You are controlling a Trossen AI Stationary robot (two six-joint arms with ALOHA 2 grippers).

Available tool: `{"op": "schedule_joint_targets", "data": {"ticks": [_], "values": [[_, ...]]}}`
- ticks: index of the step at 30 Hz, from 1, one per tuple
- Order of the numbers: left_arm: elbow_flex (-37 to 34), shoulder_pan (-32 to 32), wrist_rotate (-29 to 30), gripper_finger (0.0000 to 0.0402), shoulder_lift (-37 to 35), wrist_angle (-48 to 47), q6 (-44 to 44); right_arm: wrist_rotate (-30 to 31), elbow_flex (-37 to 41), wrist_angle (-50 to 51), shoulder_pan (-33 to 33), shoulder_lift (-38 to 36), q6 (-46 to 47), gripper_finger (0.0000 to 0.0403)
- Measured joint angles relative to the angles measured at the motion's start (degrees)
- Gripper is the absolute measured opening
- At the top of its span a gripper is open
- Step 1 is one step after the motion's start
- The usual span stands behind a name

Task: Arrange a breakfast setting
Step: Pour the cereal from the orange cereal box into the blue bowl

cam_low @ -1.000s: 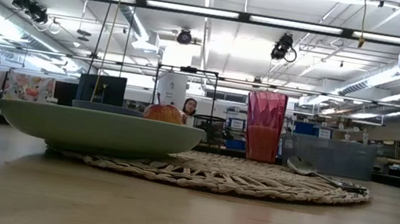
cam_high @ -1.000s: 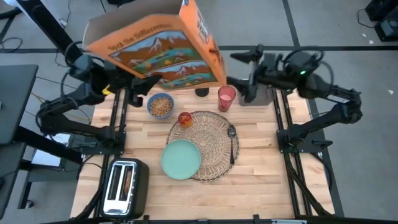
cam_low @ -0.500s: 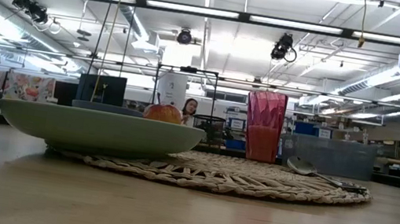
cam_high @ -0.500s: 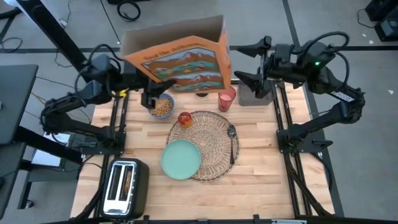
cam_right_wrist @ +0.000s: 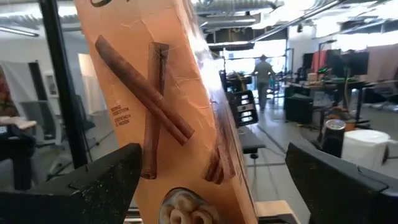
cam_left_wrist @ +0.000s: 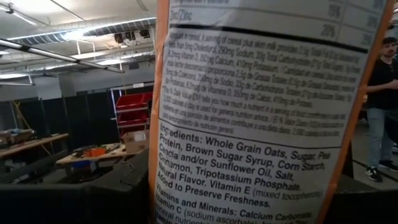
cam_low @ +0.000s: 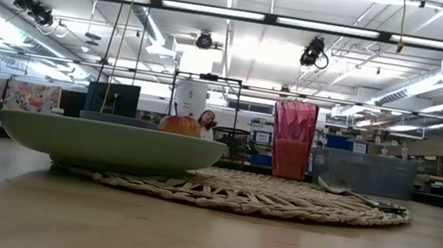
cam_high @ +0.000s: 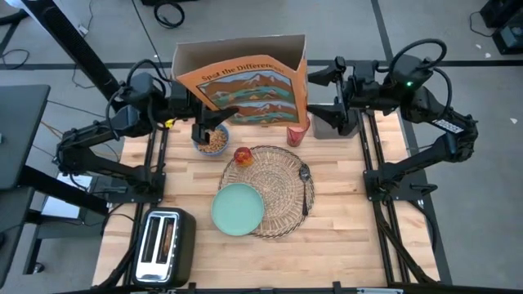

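The orange cereal box (cam_high: 245,82) hangs in the air over the table's far edge, nearly upright, with my left gripper (cam_high: 211,124) shut on its lower left part. My right gripper (cam_high: 321,90) stands open just right of the box; I see no touch. Below the box sits the blue bowl (cam_high: 212,141) with cereal in it. The red apple (cam_high: 242,155) and the dark spoon (cam_high: 305,181) lie on the wicker placemat (cam_high: 278,184). The teal plate (cam_high: 238,209) rests on the placemat's near left part. The red cup (cam_high: 297,133) stands upright behind the placemat. My left gripper pinches the box between its two fingers (cam_left_wrist: 118,196), one on each wide face. The narrow ingredients panel (cam_left_wrist: 236,186) faces the wrist, and the hold is near that panel's lower end. The fingers come roughly level from the table's left. The box hangs clear of the table, almost upright.
A silver toaster (cam_high: 163,243) stands at the near left corner. A grey tray (cam_high: 337,124) sits at the far right, under my right gripper. Bare wood lies on the near right of the table (cam_high: 343,229).
The cereal box, tipped steeply over the bowl a second ago, has been turned back nearly upright and has come down and toward the table's right. My left gripper has gone with it, down and to the right, holding on throughout. My right gripper has rolled a little and stayed open.
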State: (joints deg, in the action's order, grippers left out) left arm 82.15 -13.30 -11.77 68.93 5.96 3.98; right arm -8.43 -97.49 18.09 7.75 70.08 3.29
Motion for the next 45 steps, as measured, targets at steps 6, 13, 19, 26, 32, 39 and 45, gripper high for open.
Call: {"op": "schedule_joint_targets", "data": {"ticks": [6, 13, 19, 26, 32, 39, 45], "values": [[0.0, 0.0, 0.1, 0.0237, 0.0, 0.1, -0.2, 0.0, 0.0, -0.1, 0.0, 0.0, -0.5, 0.0400], [0.0, -0.1, 1.5, 0.0235, 1.2, 0.3, -0.2, -8.6, 0.0, 0.0, 0.0, 0.7, -0.9, 0.0400], [-0.1, -0.5, 3.7, 0.0234, 1.1, -0.2, 0.3, -4.0, 0.1, -0.2, 1.4, 0.3, 1.1, 0.0400], [-0.1, -0.4, 3.6, 0.0234, 1.2, 1.1, -0.2, -4.5, 0.1, -0.3, 1.1, 0.9, -3.9, 0.0400], [-0.1, -0.4, 3.4, 0.0234, 4.0, 1.1, -1.1, -1.7, 0.1, -0.3, 1.1, 3.3, -4.4, 0.0396], [-0.1, -0.4, 3.3, 0.0234, 5.6, 1.7, -1.2, -0.7, 0.0, 0.1, 1.1, 5.6, -4.1, 0.0315], [-0.1, -0.4, 3.2, 0.0236, 5.6, 0.8, -0.6, 3.0, 0.0, 1.3, 1.1, 6.2, -5.1, 0.0214]]}}
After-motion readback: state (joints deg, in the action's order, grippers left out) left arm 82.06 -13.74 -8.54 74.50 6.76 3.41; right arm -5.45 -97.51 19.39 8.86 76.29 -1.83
